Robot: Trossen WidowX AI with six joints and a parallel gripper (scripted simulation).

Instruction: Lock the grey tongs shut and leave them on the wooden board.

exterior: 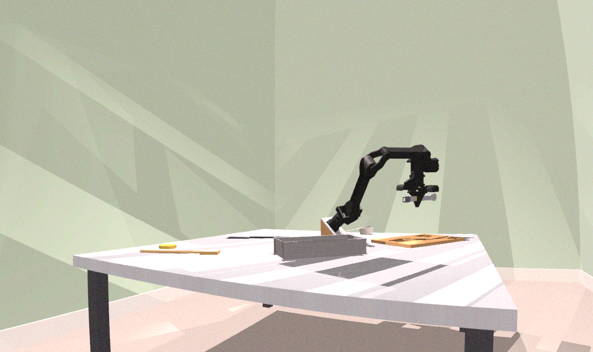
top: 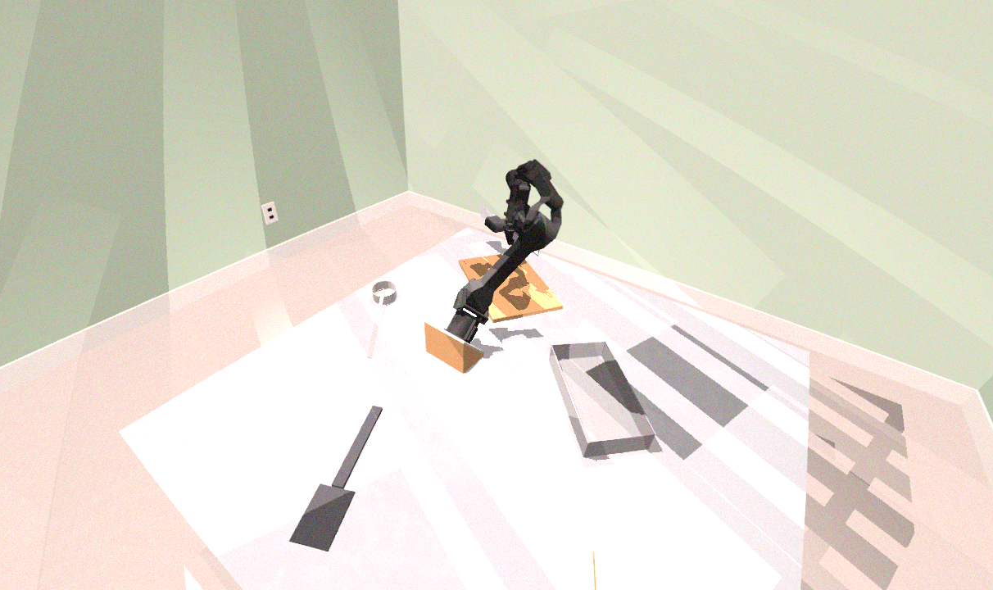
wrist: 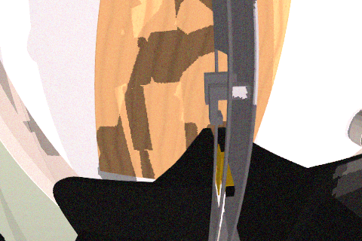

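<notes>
My gripper [top: 512, 234] [exterior: 417, 201] [wrist: 213, 135] points down and is shut on the grey tongs [top: 494, 220] [exterior: 429, 199] [wrist: 237, 50]. The tongs' arms are squeezed together and lie roughly level, sticking out on both sides of the fingers. I hold them in the air, well above the wooden board [top: 546, 301] [exterior: 414, 240] [wrist: 131, 50] at the far side of the table. In the wrist view the board fills the space under the tongs. The grey roasting tin [top: 617, 442] [exterior: 316, 247] stands empty, nearer the middle of the table.
A dark spatula [top: 338, 477] lies near the table's front left. A metal ring on a thin handle [top: 384, 292] [exterior: 366, 229] lies left of the arm's base, and a wooden wedge [top: 452, 348] stands there. A wooden stick [exterior: 180, 251] and a yellow disc [exterior: 169, 246] lie at one corner.
</notes>
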